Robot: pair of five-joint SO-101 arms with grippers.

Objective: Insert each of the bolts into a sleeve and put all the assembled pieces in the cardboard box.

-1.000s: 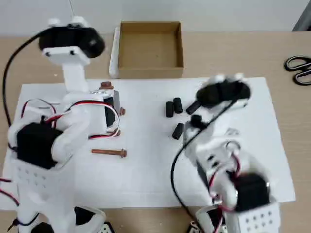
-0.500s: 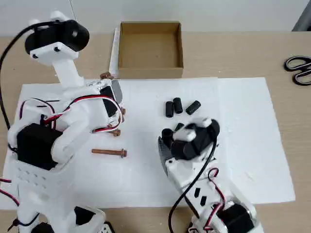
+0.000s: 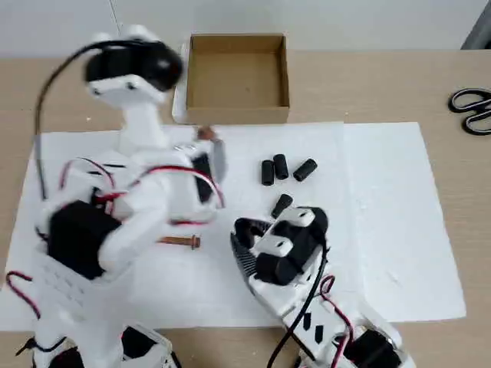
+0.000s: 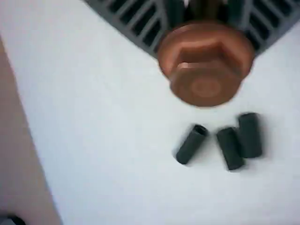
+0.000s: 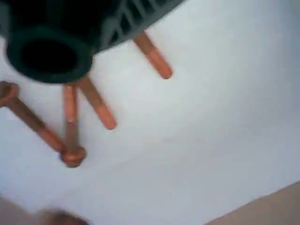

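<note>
Copper-coloured, with a hexagonal head, the held bolt sat clenched in the left pincer, just in front of the cardboard box and over the white foam sheet. Three loose sleeves, short matt black tubes, lay close together farther from the box, with a fourth sleeve beyond them. The right pincer, farther still from the box, grasped the held sleeve, a hollow black tube seen end-on. Slim, smooth loose bolts lay fanned on the sheet. Scissors rested on the wooden counter, well apart from the box.
</note>
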